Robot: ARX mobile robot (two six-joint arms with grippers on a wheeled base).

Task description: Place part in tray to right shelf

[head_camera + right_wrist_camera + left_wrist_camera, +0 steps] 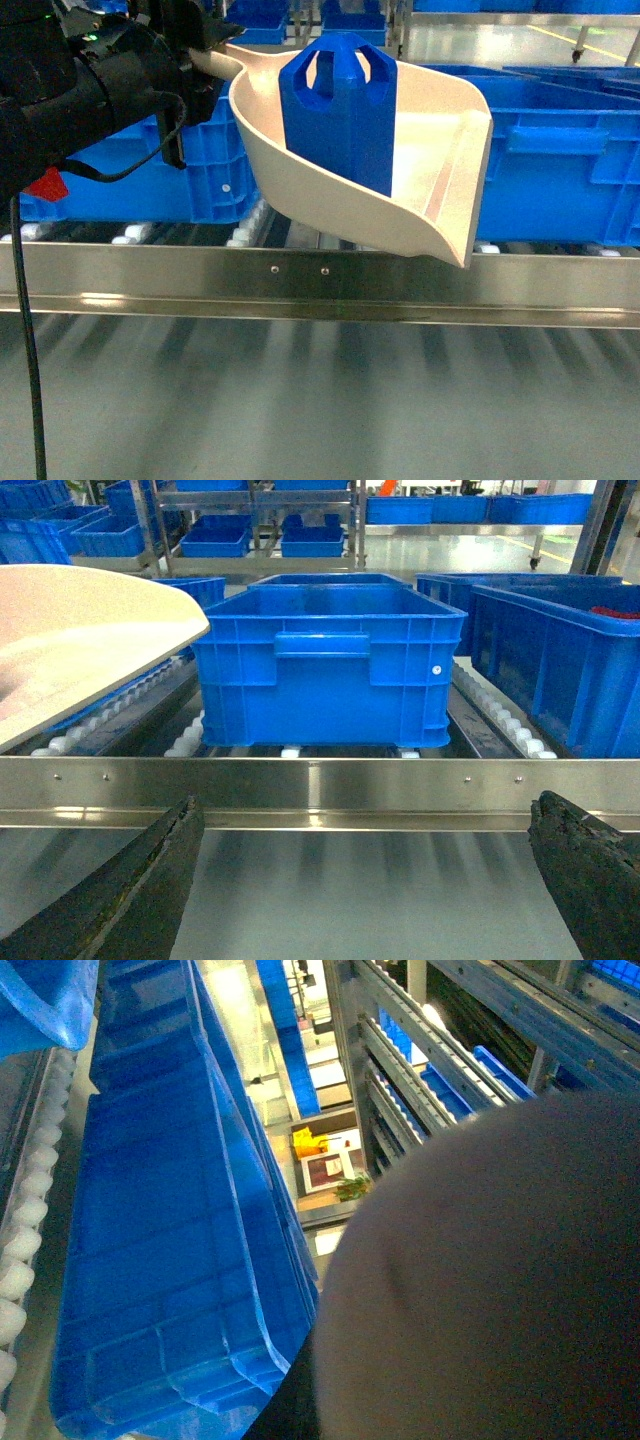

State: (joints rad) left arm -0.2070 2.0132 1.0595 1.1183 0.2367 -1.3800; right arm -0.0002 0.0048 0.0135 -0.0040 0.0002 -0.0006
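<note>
The pale beige tray (430,130) hangs tilted above the right shelf's shiny front rail (320,285), its front lip lowest at the right. The bright-blue part (338,105) stands inside it, domed top up. My left gripper (200,50) at the upper left is shut on the tray's handle. In the left wrist view the tray's underside (490,1280) fills the lower right and hides the jaws. My right gripper (365,810) stands open with nothing between its fingers, in front of the rail (320,790). The tray's edge (80,640) shows at the left there.
Large blue ribbed crates sit on the white rollers behind the rail: one behind the tray at the left (150,180), one at the right (560,160). The right wrist view shows a crate straight ahead (325,665) and another to its right (560,660). More shelving stands beyond.
</note>
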